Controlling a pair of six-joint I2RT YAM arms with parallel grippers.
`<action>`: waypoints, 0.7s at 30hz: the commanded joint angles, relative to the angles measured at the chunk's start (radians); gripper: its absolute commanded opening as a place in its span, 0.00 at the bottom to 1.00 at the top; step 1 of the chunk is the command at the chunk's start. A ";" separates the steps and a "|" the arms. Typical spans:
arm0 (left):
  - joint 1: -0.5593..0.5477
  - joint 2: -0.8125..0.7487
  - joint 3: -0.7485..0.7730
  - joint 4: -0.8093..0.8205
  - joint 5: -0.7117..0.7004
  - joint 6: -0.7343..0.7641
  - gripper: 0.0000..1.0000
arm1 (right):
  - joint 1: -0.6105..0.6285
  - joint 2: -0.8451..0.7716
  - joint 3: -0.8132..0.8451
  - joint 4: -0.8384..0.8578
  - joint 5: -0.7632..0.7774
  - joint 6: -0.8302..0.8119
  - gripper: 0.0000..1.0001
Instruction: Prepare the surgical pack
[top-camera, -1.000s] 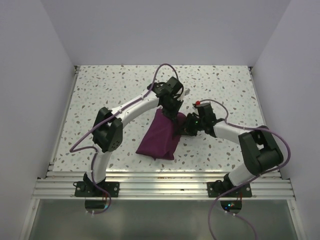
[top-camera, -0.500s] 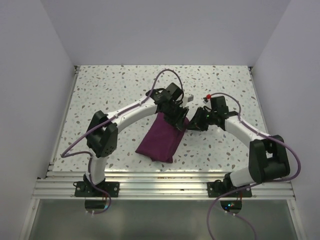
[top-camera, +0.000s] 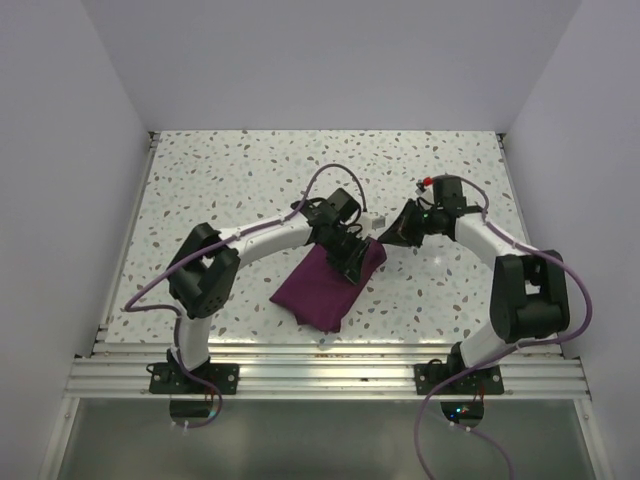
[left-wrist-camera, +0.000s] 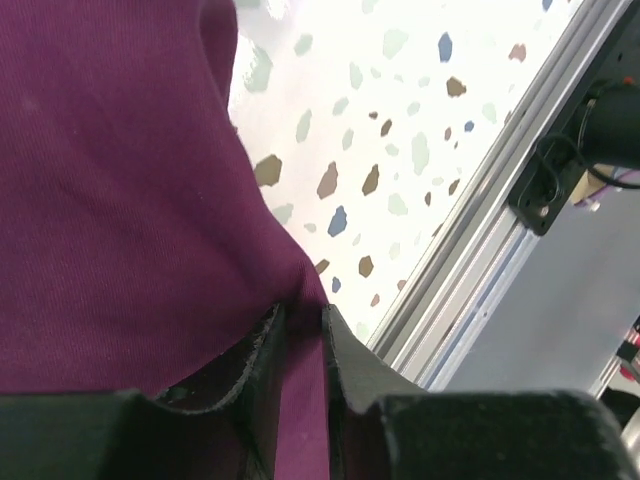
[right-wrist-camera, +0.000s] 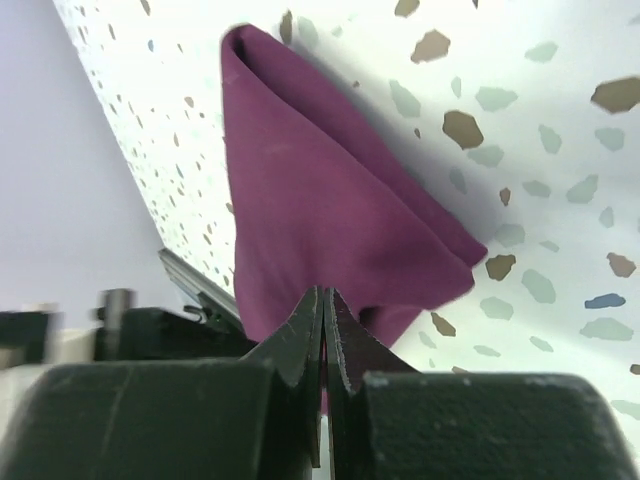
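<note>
Here, left tool (left-wrist-camera: 300, 314) is part open at the pack (top-camera: 320, 290); right tool (right-wrist-camera: 322, 300), pressed together, may snag and unfold it.

Table top (top-camera: 230, 190): white, terrazzo-type, scattered with grey, brown and blue flecks. It was closed in on three sides by plain matt walls of a pale lilac-grey: back wall (top-camera: 330, 60), left wall (top-camera: 50, 200), right wall (top-camera: 590, 150). Ribbed aluminium rails (top-camera: 330, 375) ran along the near edge, and below them sat a smooth grey panel (top-camera: 300, 440) with a dull sheen. Light was even and diffuse, shadows soft. No windows in sight.
</note>
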 joint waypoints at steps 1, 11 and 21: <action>-0.015 0.009 -0.045 0.032 0.057 0.040 0.23 | -0.021 -0.038 0.046 -0.075 -0.058 -0.043 0.00; -0.015 -0.033 -0.110 0.093 0.073 0.041 0.36 | 0.016 0.064 0.058 0.023 -0.226 -0.037 0.00; -0.015 -0.027 -0.169 0.132 0.083 0.049 0.25 | -0.025 0.093 -0.202 0.117 -0.150 -0.107 0.00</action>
